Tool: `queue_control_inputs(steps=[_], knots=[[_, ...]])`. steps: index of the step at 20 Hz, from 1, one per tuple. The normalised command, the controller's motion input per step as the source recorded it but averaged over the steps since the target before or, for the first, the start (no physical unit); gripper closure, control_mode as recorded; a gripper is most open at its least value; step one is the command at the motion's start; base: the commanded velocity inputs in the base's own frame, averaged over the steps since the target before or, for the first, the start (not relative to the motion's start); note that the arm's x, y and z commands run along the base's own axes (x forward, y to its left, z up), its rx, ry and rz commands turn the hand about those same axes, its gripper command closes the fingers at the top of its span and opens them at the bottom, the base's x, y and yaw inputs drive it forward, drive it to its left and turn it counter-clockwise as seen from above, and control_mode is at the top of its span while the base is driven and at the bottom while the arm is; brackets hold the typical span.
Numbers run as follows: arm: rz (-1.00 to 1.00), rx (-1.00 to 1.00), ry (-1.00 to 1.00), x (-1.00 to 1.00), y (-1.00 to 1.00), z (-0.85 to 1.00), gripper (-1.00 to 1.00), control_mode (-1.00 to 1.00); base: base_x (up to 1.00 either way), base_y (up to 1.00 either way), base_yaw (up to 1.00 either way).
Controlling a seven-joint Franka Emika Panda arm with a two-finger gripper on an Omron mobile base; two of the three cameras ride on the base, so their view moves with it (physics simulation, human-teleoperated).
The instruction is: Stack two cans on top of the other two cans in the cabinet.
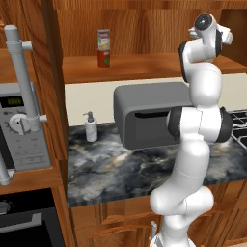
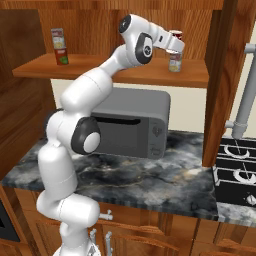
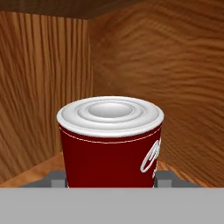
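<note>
My tool (image 2: 175,44) pinches the red-and-white can (image 3: 110,140) above the grey-green can (image 2: 174,62); released off-centre, it may topple.

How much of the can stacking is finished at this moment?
One stack stands finished at the shelf's left end: yellow-green can on the plain red can. The gripper holds the red-and-white can above the grey-green can. Lowering and releasing remain.

a kitchen: marble-look counter (image 1: 111,169), grey microwave (image 2: 135,127), wood wall cabinet (image 2: 125,75), soap dispenser (image 1: 90,128).
</note>
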Motion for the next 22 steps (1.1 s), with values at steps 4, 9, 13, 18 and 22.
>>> queue_control_inputs(steps=[4,9,13,18,22], knots=[[0.00,-0.01,0.00,0.06,-0.04,-0.01,1.00,-1.00,0.00,0.00,0.00],[0.00,-0.02,0.00,0.05,-0.08,0.00,1.00,-1.00,0.00,0.00,0.00],[0.00,-0.01,0.00,0.04,-0.07,-0.01,1.00,-1.00,0.00,0.00,0.00],[0.00,0.00,-0.02,0.00,-0.01,0.00,1.00,-1.00,0.00,0.00,0.00],[0.00,0.00,-0.02,0.00,0.00,0.00,1.00,-1.00,0.00,0.00,0.00]])
